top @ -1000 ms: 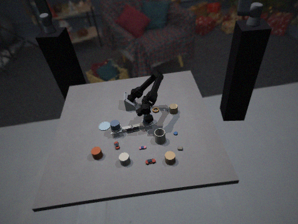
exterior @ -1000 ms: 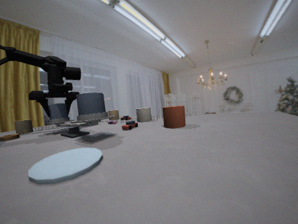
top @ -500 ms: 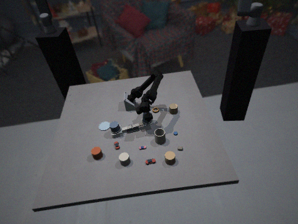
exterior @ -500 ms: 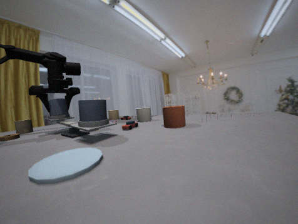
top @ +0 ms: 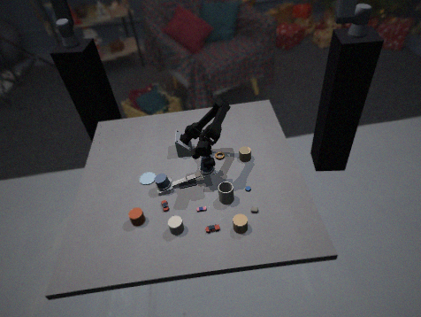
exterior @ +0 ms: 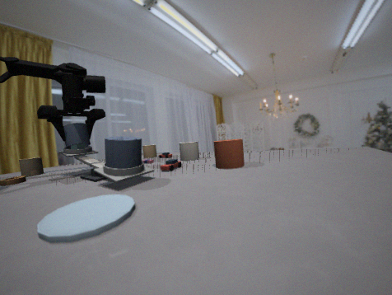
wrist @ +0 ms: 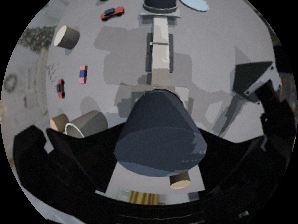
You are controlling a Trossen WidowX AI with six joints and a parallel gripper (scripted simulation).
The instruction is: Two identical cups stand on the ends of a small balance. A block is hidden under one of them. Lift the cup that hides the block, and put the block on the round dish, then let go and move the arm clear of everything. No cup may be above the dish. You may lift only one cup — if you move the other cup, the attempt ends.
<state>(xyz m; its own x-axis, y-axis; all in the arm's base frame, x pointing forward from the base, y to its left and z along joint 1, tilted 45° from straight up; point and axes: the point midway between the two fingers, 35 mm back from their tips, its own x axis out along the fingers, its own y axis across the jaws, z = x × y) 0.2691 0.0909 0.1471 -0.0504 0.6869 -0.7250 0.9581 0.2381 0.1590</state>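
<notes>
My gripper (top: 207, 162) (exterior: 77, 138) (wrist: 158, 127) is shut on a blue-grey cup (exterior: 77, 133) (wrist: 160, 152) at one end of the balance (top: 183, 181) (exterior: 97, 166) (wrist: 161, 56). In the exterior view that cup is just above its end's round rim, and a thin greenish strip shows under its edge; I cannot tell whether it is the block. The other blue-grey cup (top: 162, 181) (exterior: 123, 152) (wrist: 160, 4) stands on the balance's opposite end, which is tilted down. The pale blue round dish (top: 148, 178) (exterior: 88, 216) (wrist: 196, 4) lies beside that end, with nothing on it.
A grey open cup (top: 226, 194) (wrist: 90, 123) stands near the held cup. An orange-brown ring (top: 216, 157) lies behind. A grey box (top: 183, 147) is by the arm. A red-orange cylinder (top: 137, 216) (exterior: 229, 154), a white cylinder (top: 176, 225) and toy cars (top: 212, 228) are at the front.
</notes>
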